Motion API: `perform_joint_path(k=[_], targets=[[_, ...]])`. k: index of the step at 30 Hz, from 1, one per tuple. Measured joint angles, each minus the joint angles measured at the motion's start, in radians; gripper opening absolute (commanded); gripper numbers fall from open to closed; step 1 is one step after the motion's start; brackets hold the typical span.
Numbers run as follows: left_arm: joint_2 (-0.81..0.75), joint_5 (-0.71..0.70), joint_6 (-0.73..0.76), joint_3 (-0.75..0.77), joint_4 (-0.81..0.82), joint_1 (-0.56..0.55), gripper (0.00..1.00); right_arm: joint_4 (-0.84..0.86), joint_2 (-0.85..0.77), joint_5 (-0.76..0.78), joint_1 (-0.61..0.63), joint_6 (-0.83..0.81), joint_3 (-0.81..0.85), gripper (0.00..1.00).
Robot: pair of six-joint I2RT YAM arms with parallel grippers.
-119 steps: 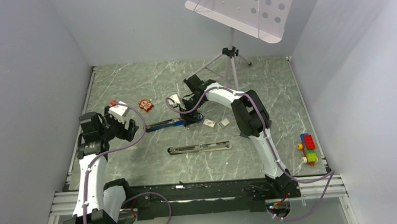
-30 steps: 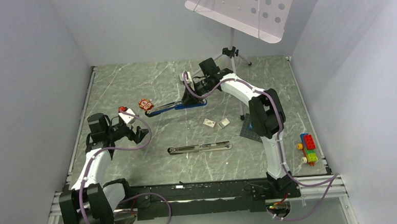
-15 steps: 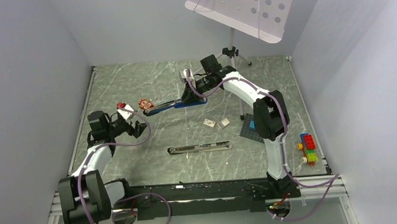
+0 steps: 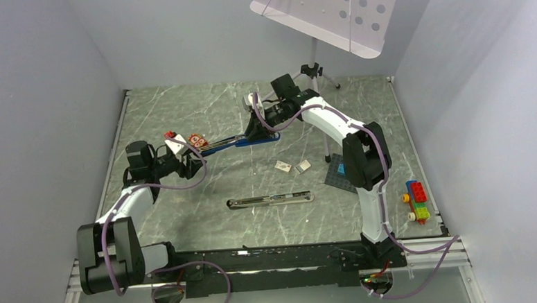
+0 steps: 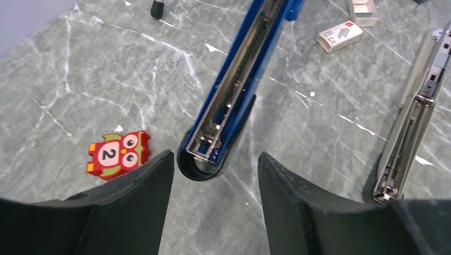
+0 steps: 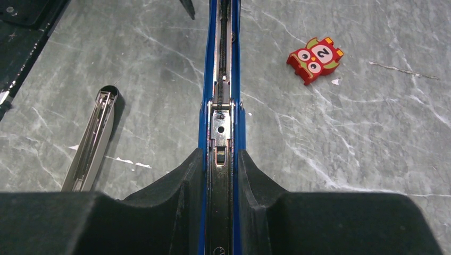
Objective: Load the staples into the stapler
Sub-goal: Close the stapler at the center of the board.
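The right gripper (image 6: 219, 159) is clamped on the long blue metal stapler (image 5: 239, 90), which is opened with its channel facing up. The left gripper (image 5: 213, 162) hangs wide over the stapler's front tip. Nearby lie a red owl tile (image 5: 118, 154), an opened silver stapler (image 5: 412, 127), and two small pale blocks (image 5: 340, 36); whether they are staples I cannot tell
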Motion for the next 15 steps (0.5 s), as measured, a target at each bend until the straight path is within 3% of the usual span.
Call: perform_joint_path(k=[5, 11, 15], targets=[[0.007, -0.035, 0.001, 0.014, 0.007, -0.008, 0.61, 0.000, -0.002, -0.003, 0.000, 0.002, 0.000, 0.00], [0.036, -0.027, 0.019, 0.053, -0.036, -0.009, 0.32, 0.000, -0.029, -0.008, 0.002, 0.002, -0.001, 0.00], [0.058, -0.007, 0.036, 0.096, -0.098, -0.009, 0.24, 0.015, -0.035, -0.007, 0.000, -0.002, -0.001, 0.00]])
